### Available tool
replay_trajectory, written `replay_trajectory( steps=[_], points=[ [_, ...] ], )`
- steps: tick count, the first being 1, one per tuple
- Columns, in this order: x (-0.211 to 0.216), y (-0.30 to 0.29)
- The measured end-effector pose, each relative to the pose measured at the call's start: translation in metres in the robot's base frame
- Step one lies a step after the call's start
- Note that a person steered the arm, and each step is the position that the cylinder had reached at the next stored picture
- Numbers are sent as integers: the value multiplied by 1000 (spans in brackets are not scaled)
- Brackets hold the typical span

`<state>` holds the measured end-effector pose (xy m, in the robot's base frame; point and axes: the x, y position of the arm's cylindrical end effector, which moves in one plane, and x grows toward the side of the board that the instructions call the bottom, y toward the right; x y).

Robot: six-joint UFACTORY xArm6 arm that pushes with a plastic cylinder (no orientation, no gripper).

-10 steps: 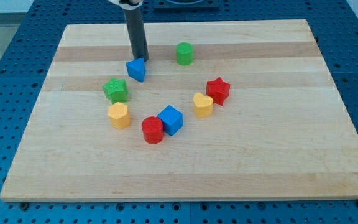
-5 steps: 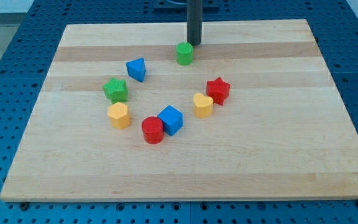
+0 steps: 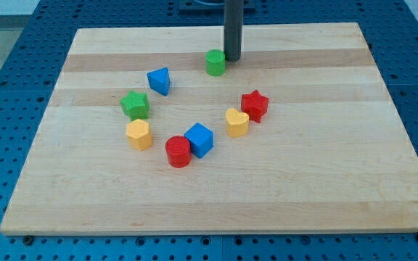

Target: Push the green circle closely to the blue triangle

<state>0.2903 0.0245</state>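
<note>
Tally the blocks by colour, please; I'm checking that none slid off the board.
Green: 2, the circle and the star
Blue: 2, the triangle and the cube
Yellow: 2
Red: 2
Total: 8

The circle [image 3: 215, 62] and star [image 3: 134, 105] were green, the triangle [image 3: 159, 80] blue (board [image 3: 303, 188] pale wood).

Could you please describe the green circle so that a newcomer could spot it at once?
Start at the wooden board and look near its top edge, where my tip comes down. The green circle sits just to the view's left of it. Unlike the green star lower left, it is a plain round cylinder standing alone.
</note>
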Motion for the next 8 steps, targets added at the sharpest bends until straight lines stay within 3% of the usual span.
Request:
replay_trajectory(
  steps=[8],
  points=[
    [10,-24]
  ],
)
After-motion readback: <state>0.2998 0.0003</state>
